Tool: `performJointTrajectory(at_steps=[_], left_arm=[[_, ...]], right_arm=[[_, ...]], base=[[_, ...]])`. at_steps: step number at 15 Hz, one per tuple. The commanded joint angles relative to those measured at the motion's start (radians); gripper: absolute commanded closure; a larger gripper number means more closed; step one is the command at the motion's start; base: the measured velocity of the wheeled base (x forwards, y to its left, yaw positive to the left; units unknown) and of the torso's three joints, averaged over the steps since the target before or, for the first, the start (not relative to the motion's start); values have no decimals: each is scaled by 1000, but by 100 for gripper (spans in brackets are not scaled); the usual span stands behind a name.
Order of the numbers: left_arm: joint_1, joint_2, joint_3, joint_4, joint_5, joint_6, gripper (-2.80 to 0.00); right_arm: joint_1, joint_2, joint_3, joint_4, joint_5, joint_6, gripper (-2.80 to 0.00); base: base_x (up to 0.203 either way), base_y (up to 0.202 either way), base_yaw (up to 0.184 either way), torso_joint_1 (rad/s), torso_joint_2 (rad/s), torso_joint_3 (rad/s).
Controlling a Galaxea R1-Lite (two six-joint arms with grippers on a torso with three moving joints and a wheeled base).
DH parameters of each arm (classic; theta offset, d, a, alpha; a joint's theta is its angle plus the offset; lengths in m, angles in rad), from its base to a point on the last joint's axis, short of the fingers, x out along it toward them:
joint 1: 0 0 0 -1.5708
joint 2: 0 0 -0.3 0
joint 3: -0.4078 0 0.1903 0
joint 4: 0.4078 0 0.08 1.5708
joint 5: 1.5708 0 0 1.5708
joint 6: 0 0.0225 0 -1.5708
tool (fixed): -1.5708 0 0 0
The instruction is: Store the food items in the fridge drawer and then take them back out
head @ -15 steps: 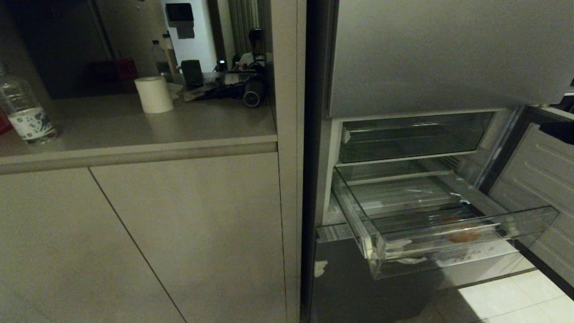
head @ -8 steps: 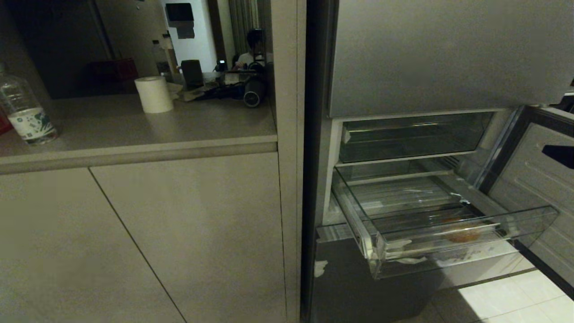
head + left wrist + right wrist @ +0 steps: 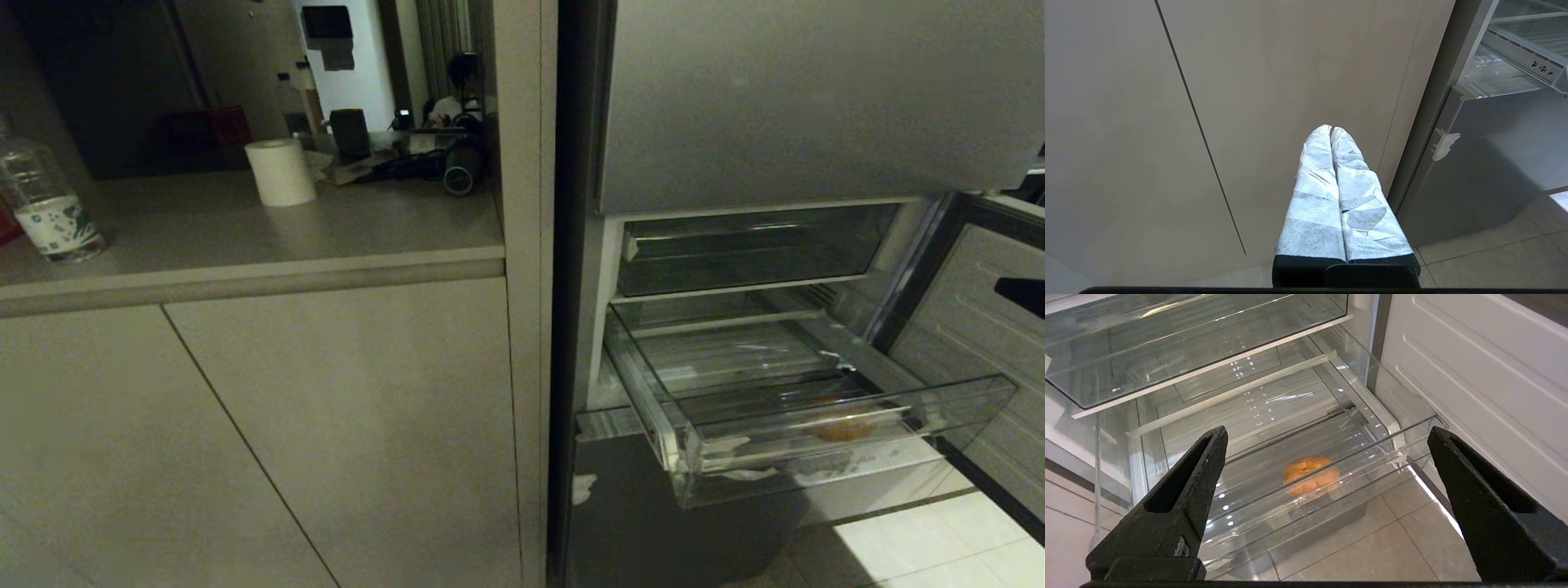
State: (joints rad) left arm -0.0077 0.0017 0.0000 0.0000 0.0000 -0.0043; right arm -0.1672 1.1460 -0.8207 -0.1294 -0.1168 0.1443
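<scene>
The fridge drawer point(image 3: 735, 457) stands pulled out, a clear bin with white sticker scraps on its front. One of the food items, an orange-brown roundish piece point(image 3: 843, 428), lies on the ribbed floor near the front right. In the right wrist view that piece point(image 3: 1310, 475) shows behind the drawer's front wall point(image 3: 1249, 522). My right gripper point(image 3: 1327, 430) hovers in front of and above the drawer, open and empty; only a dark tip point(image 3: 1020, 296) reaches into the head view. My left gripper point(image 3: 1331, 128) is shut, its white-wrapped fingers pressed together, low before a cabinet door.
A shallower clear tray point(image 3: 751, 249) sits above the drawer. The open fridge door point(image 3: 980, 343) flanks the drawer on the right. On the counter to the left stand a water bottle point(image 3: 45, 204) and a paper roll point(image 3: 280, 171). A person point(image 3: 461, 90) is far behind.
The dark tip of my right gripper has moved downward at the right edge of the head view. The drawer and the orange-brown piece have stayed put.
</scene>
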Motion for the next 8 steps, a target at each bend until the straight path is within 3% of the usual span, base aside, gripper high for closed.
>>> performJointTrajectory(at_steps=[1, 8], left_arm=[[0, 1, 0, 0, 0, 0, 0], [0, 1, 0, 0, 0, 1, 0]], right_arm=[[-5, -19, 11, -1, -1, -1, -280], [-3, -39, 8, -1, 0, -34, -280]], base=[[0, 0, 0, 0, 0, 0], [0, 0, 0, 0, 0, 0]])
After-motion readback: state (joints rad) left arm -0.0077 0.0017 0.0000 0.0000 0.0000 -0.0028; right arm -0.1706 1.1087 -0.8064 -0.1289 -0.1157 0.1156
